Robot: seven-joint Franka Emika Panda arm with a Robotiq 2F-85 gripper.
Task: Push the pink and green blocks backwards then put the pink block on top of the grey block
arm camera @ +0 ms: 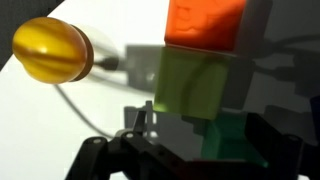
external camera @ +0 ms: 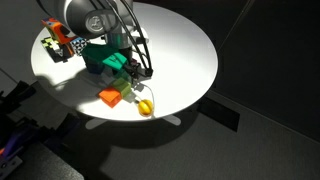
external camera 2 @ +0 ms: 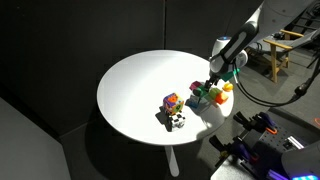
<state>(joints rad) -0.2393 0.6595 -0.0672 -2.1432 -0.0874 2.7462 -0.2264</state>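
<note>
Fingers (arm camera: 141, 125): set wide, nothing clamped. In the wrist view a gap shows between the finger at 9 o'clock and the mid-green cube (arm camera: 228, 140), which stands below the gripper (arm camera: 205, 138), nearer the 3 o'clock finger.

At 12 o'clock from the gripper sits a lime-green cube (arm camera: 195, 85). A glossy orange cube (arm camera: 205, 20) lies just beyond it on the same line. A smooth yellow egg-shaped object (arm camera: 50, 50) lies at 10 o'clock, well apart. All rest on the round white table (external camera: 190, 50).

The pink block shows in the second exterior view, but the grey block cannot be identified with confidence in any view.

Assessment: the open gripper hovers above the mid-green cube. The next move calls for lining up the open gripper over a block, avoiding the lime-green cube at 12 o'clock.
</note>
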